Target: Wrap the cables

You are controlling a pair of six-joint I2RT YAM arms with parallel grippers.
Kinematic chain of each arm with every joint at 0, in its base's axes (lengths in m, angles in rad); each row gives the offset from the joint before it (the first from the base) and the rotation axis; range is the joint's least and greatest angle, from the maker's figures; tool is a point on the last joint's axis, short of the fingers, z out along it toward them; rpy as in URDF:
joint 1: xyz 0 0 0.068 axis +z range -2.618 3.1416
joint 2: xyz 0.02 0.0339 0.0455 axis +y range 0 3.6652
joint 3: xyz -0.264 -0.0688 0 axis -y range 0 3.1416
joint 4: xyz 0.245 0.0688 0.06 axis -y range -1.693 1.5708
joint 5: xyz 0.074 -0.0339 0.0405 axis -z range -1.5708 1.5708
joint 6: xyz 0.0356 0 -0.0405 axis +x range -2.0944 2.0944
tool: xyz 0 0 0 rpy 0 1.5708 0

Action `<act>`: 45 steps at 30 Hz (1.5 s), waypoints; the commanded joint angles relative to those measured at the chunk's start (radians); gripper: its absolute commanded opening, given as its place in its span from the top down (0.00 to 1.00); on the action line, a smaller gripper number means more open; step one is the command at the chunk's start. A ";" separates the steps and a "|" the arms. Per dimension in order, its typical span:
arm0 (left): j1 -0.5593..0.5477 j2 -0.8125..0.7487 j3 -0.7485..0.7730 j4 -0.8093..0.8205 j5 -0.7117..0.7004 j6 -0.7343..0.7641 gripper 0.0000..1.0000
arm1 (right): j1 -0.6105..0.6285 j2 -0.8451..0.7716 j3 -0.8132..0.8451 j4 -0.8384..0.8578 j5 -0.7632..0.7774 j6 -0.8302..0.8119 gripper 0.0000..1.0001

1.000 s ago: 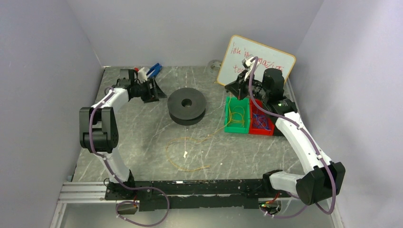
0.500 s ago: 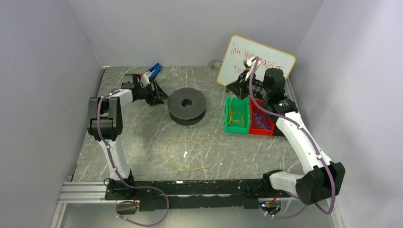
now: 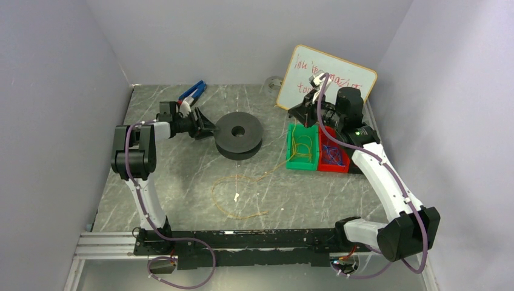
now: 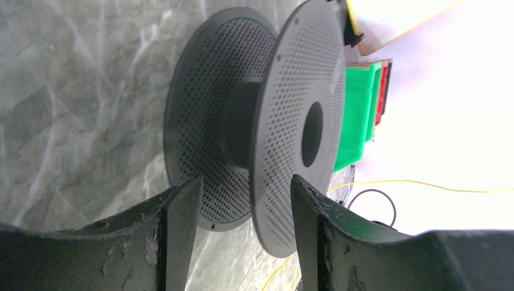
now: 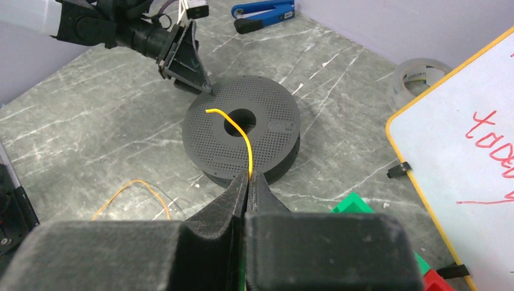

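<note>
A black spool (image 3: 238, 134) lies flat mid-table. My left gripper (image 3: 208, 128) is at its left rim, open, its fingers (image 4: 182, 224) straddling the edge of the top flange (image 4: 285, 121) without visibly touching it. My right gripper (image 3: 303, 111) hovers over the green bin (image 3: 292, 162), shut on the end of a yellow cable (image 5: 241, 132) that sticks up from its tips (image 5: 248, 176). The cable trails from the bin area into loose tan loops (image 3: 239, 195) on the table in front of the spool. From the right wrist, the spool (image 5: 273, 115) and the left gripper (image 5: 200, 82) both show.
A red bin (image 3: 343, 168) with blue-purple wires adjoins the green one. A whiteboard (image 3: 327, 76) leans at the back right, with a tape roll (image 3: 273, 85) beside it. A blue tool (image 3: 193, 92) lies at the back left. Walls enclose the table on three sides.
My left gripper has come down and shifted slightly to the spool's rim, and its jaws have narrowed slightly. The right arm, spool and cable loops have not moved.
</note>
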 commanded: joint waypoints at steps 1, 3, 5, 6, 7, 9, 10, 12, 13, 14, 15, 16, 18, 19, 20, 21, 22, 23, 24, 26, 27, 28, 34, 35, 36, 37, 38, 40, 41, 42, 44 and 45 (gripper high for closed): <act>-0.004 -0.028 0.002 0.141 0.081 -0.078 0.42 | -0.004 0.002 0.009 0.014 -0.018 -0.017 1.00; -0.013 -0.021 0.013 0.144 0.092 -0.081 0.43 | -0.004 0.004 0.011 0.012 -0.018 -0.019 1.00; -0.025 -0.013 0.028 0.133 0.101 -0.076 0.45 | -0.004 0.006 0.012 0.010 -0.013 -0.022 1.00; -0.043 -0.007 0.039 0.115 0.105 -0.066 0.46 | -0.004 0.008 0.012 0.009 -0.011 -0.023 1.00; -0.052 -0.001 0.051 0.096 0.104 -0.053 0.46 | -0.004 0.008 0.014 0.007 -0.010 -0.024 1.00; -0.066 0.008 0.065 0.078 0.103 -0.037 0.51 | -0.004 0.010 0.015 0.005 -0.010 -0.025 1.00; -0.071 0.013 0.071 0.073 0.101 -0.033 0.56 | -0.004 0.011 0.014 0.006 -0.011 -0.025 1.00; -0.078 0.022 0.086 0.068 0.110 -0.031 0.69 | -0.004 0.014 0.016 0.003 -0.015 -0.029 1.00; -0.079 0.023 0.093 0.069 0.111 -0.029 0.78 | -0.004 0.016 0.015 0.001 -0.015 -0.033 1.00; -0.080 0.024 0.108 0.058 0.108 -0.020 0.87 | -0.004 0.018 0.016 0.000 -0.015 -0.036 1.00; -0.080 0.021 0.128 0.031 0.106 0.001 0.95 | -0.004 0.021 0.018 -0.004 -0.018 -0.041 1.00; -0.081 0.013 0.150 -0.003 0.112 0.031 0.97 | -0.004 0.023 0.018 -0.007 -0.022 -0.049 1.00; -0.089 -0.010 0.200 -0.078 0.119 0.110 0.97 | -0.003 0.028 0.017 -0.010 -0.031 -0.063 1.00; -0.097 -0.024 0.233 -0.158 0.113 0.169 0.97 | -0.002 0.029 0.016 -0.011 -0.039 -0.067 1.00; -0.107 -0.039 0.269 -0.225 0.108 0.260 0.98 | -0.002 0.032 0.017 -0.013 -0.046 -0.070 1.00; -0.120 -0.055 0.305 -0.298 0.093 0.323 0.97 | -0.003 0.034 0.018 -0.015 -0.052 -0.071 1.00; -0.138 -0.070 0.339 -0.359 0.076 0.396 0.97 | -0.003 0.036 0.019 -0.018 -0.058 -0.073 1.00; -0.164 -0.085 0.376 -0.439 0.066 0.489 0.97 | -0.003 0.038 0.022 -0.020 -0.066 -0.073 1.00; -0.194 -0.100 0.423 -0.543 0.030 0.597 0.97 | -0.003 0.037 0.023 -0.021 -0.073 -0.074 1.00; -0.273 -0.131 0.486 -0.692 -0.048 0.786 0.97 | -0.003 0.034 0.022 -0.022 -0.085 -0.078 1.00; -0.312 -0.147 0.505 -0.748 -0.107 0.863 0.97 | -0.003 0.031 0.024 -0.024 -0.088 -0.080 1.00; -0.357 -0.168 0.513 -0.790 -0.162 0.930 0.97 | -0.004 0.026 0.025 -0.026 -0.091 -0.083 1.00; -0.530 -0.270 0.452 -0.856 -0.353 1.093 0.97 | -0.008 0.014 0.029 -0.016 -0.082 -0.063 1.00; -0.541 -0.278 0.451 -0.864 -0.359 1.104 0.98 | -0.010 0.017 0.031 -0.012 -0.078 -0.053 1.00; -0.553 -0.283 0.449 -0.877 -0.376 1.117 0.97 | -0.013 0.021 0.036 -0.010 -0.072 -0.042 1.00; -0.576 -0.291 0.442 -0.882 -0.411 1.132 0.97 | -0.014 0.027 0.039 -0.009 -0.064 -0.032 1.00; -0.599 -0.301 0.429 -0.879 -0.448 1.150 0.98 | -0.018 0.036 0.044 -0.012 -0.059 -0.024 1.00; -0.637 -0.316 0.397 -0.869 -0.504 1.179 0.98 | -0.019 0.063 0.051 -0.009 -0.060 -0.005 1.00; -0.652 -0.320 0.390 -0.869 -0.519 1.181 0.98 | -0.019 0.081 0.054 -0.008 -0.060 0.004 1.00; -0.663 -0.320 0.384 -0.868 -0.524 1.178 0.97 | -0.020 0.109 0.060 -0.007 -0.060 0.026 1.00; -0.678 -0.318 0.384 -0.872 -0.534 1.173 0.97 | -0.020 0.159 0.078 -0.012 -0.080 0.053 1.00; -0.682 -0.318 0.382 -0.866 -0.536 1.167 0.97 | -0.020 0.182 0.089 -0.021 -0.089 0.058 1.00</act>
